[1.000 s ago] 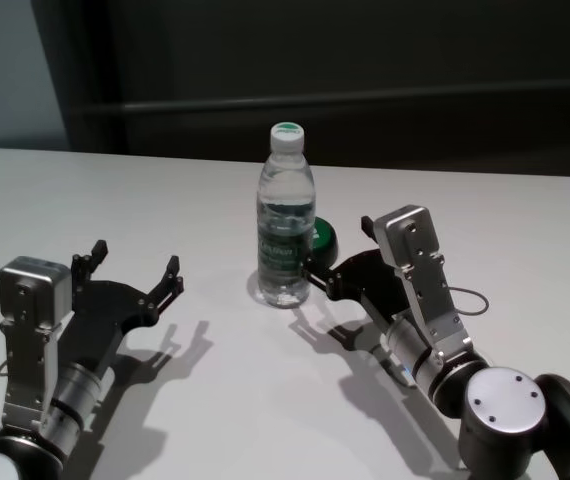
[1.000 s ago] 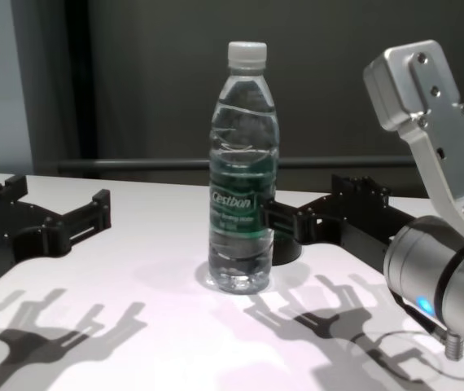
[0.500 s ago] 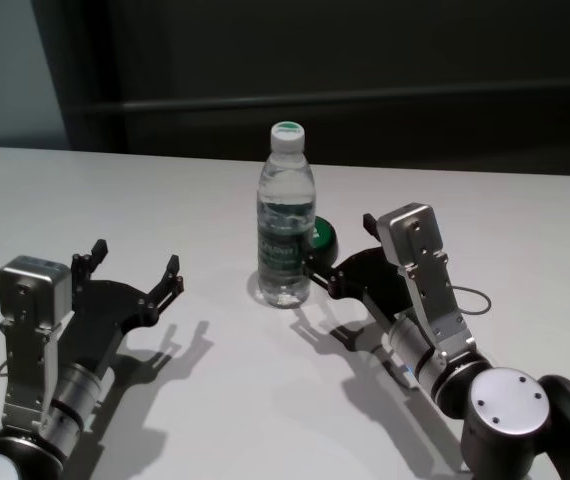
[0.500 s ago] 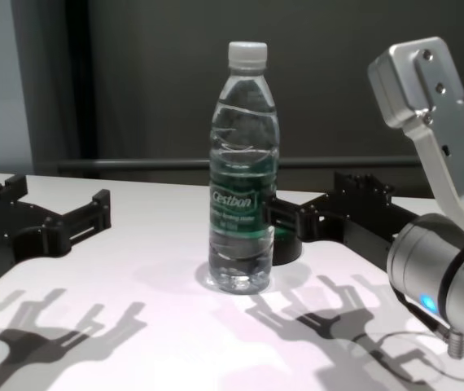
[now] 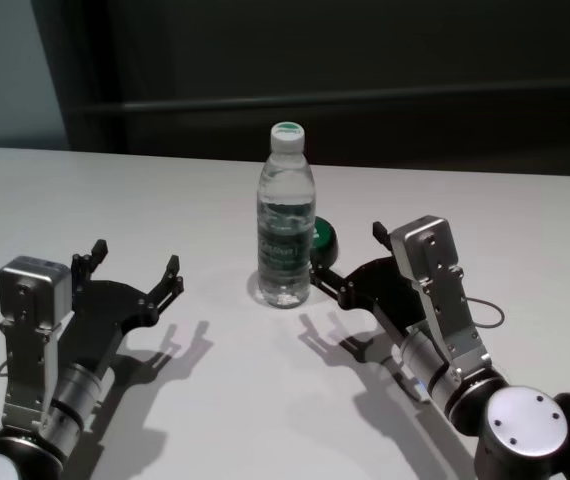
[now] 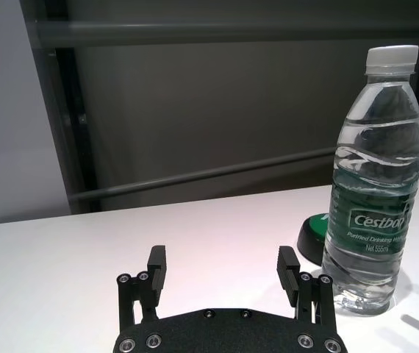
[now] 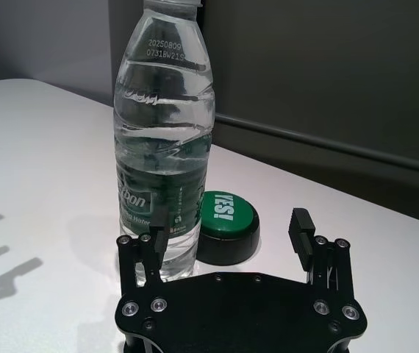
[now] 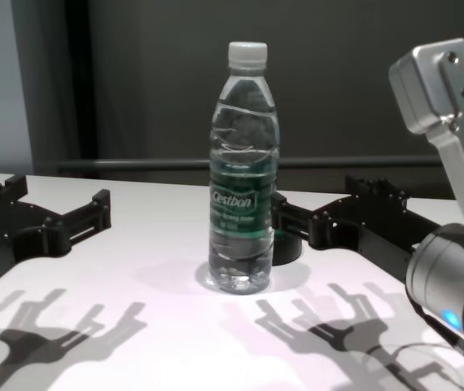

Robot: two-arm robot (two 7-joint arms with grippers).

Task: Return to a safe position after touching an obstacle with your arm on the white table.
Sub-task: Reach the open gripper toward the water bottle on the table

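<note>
Your right gripper (image 5: 350, 262) sits right of centre in the head view, fingers spread wide with nothing between them, hanging low over the white table (image 5: 215, 400). Its nearer finger (image 5: 321, 277) ends just beside the lower part of the water bottle (image 5: 285, 215); from the head and chest views you can't really tell whether it's touching or a hair off, and in the right wrist view that finger overlaps the bottle's lower edge while the other finger points past the black disc with the green top (image 7: 226, 224). The bottle stands upright in the middle of the frame, white cap on, dark green label around the lower half, water nearly to the shoulder. The disc sits on the table just behind and to the right of the bottle, partly hidden by it in the chest view. Your left gripper (image 5: 133, 268) is over at the lower left of the head view, also wide open and holding nothing, well apart from the bottle, casting a sharp shadow on the table below it. Along the top of the frame there's a dark wall (image 5: 365, 60) with a horizontal rail behind the table's far edge.
</note>
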